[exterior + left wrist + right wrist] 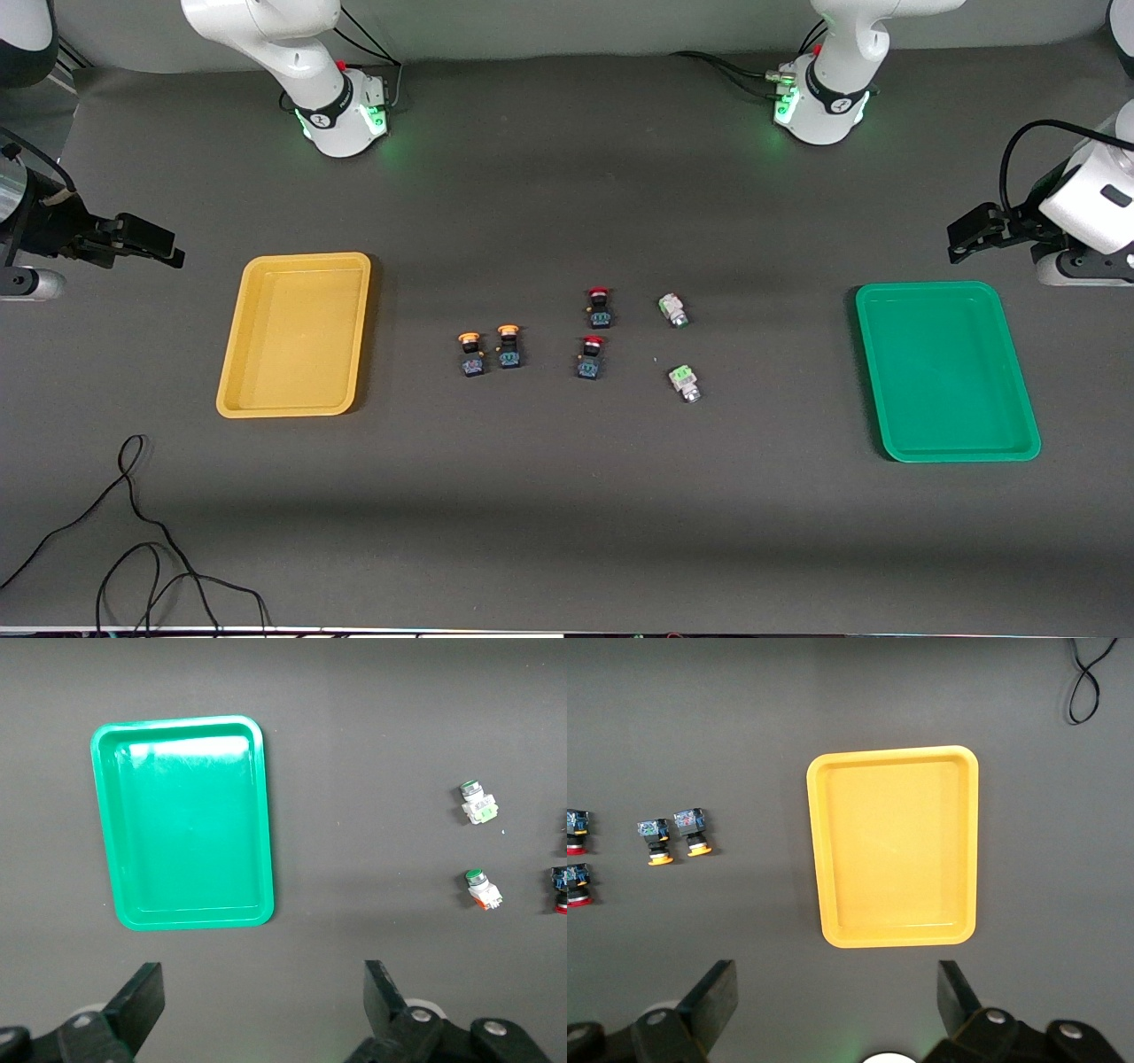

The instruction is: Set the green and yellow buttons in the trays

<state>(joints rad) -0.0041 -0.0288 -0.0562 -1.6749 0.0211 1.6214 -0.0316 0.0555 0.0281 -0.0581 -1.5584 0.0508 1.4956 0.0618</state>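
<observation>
Four task buttons lie loose on the dark table mat (549, 496), mid-table, between the two trays. Two yellow-capped buttons (472, 353) (508, 346) sit just beside each other, toward the right arm's end. Two green buttons on pale bodies (674, 309) (684, 383) sit toward the left arm's end, apart from one another, the second nearer the front camera. Between the two pairs: two red-capped buttons (600, 307) (591, 357), not part of the job.

Yellow tray (232, 390) lies toward the right arm's end, green tray (873, 390) toward the left arm's end. Both show bare floors in the front and wrist views. Judgement: nothing placed yet; all four buttons are left to do, none in contact with a tray.

Right gripper (159, 248) hangs high over the end of the table beside the yellow tray, fingers spread wide in its wrist view, nothing between them. Left gripper (966, 232) hangs just off the green tray's corner farther from the front camera, fingers equally wide apart in its wrist view, nothing held. Neither is near a button.

Hard to read: button details are too small to tell how each rests, beyond caps pointing roughly away from the front camera on the yellow and red ones. Left wrist view shows both green buttons but cuts the red ones at its edge. Right wrist view shows both yellow ones, with the red pair clipped. Both arms are largely out of the front view. A loose black cable (133, 532) trails on the table near the front camera.
</observation>
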